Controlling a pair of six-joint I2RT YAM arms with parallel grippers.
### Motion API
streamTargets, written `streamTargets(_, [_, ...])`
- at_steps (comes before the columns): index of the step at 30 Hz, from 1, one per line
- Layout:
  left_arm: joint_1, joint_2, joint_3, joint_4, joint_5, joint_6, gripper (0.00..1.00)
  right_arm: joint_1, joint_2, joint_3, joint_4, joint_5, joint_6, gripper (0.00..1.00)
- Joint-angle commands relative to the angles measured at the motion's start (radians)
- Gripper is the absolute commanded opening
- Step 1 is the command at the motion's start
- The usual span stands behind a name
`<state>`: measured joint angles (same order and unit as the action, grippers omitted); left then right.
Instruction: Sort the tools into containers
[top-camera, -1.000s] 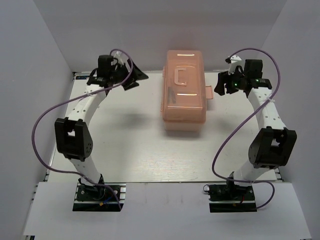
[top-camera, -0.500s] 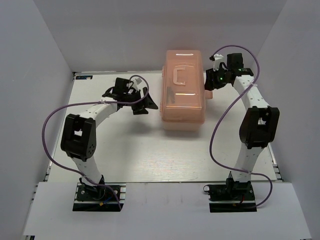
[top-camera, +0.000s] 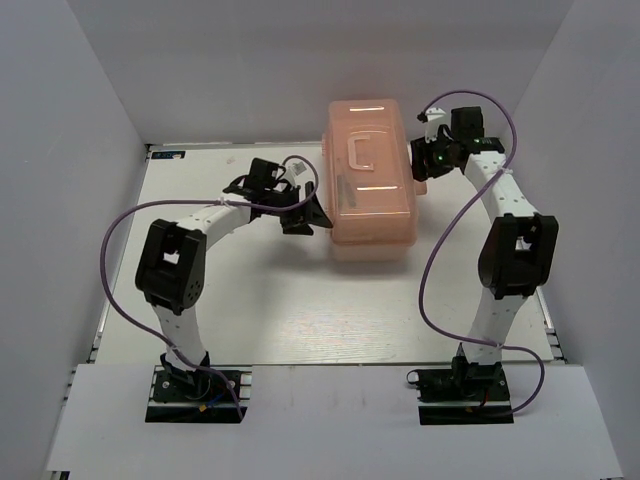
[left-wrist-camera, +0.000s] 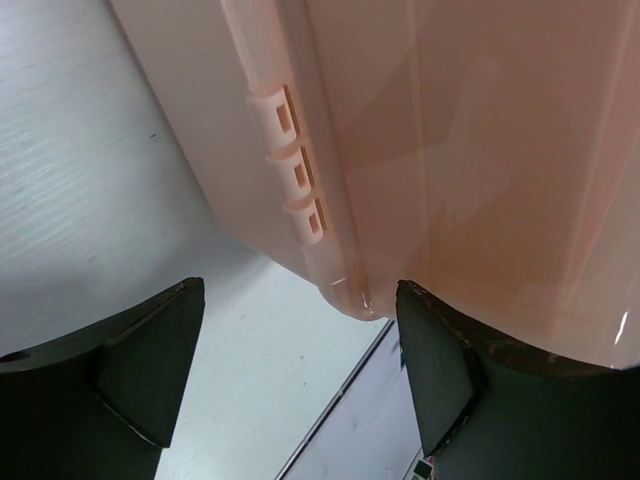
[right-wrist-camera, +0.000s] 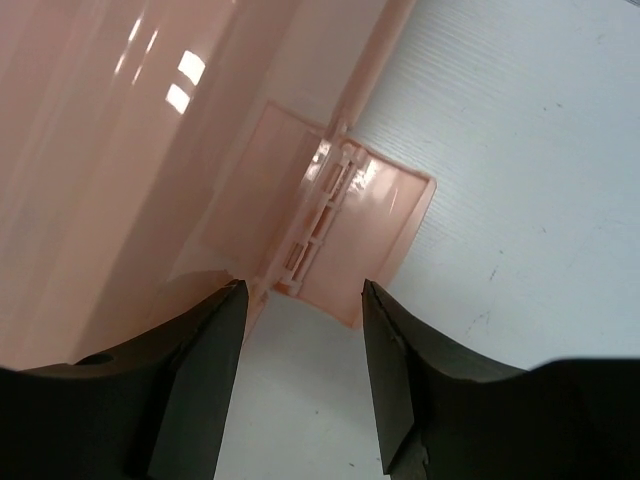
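From above, your toolbox lies shut toward the table's 12 o'clock. Your left gripper is close at the box's 8 o'clock, and your right gripper is close at its 2 o'clock.

On your left wrist, the jaws stand wide apart and empty. The box's lower corner lies between them, with hinge lugs at 11 o'clock.

On your right wrist, the jaws are spread and hold nothing. The latch flap hangs unfastened at 12 o'clock.

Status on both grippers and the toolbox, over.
Left gripper open by hinges. Right gripper open, facing latch. Toolbox shut, dark object visible through lid.
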<state>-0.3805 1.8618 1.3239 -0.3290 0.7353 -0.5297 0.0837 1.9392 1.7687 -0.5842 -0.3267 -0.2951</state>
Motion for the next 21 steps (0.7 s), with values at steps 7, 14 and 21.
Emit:
streamTargets(7, [-0.034, -0.019, 0.051, -0.064, -0.046, 0.034, 0.87, 0.007, -0.154, -0.112, 0.046, 0.136, -0.016, 0.56])
streamTargets(14, [0.005, -0.335, -0.095, -0.222, -0.396, 0.019, 0.92, -0.002, -0.328, -0.219, -0.012, 0.268, 0.017, 0.83])
streamTargets(21, [0.005, -0.536, -0.143, -0.211, -0.537, 0.118, 0.99, -0.002, -0.534, -0.378, -0.105, 0.221, 0.157, 0.90])
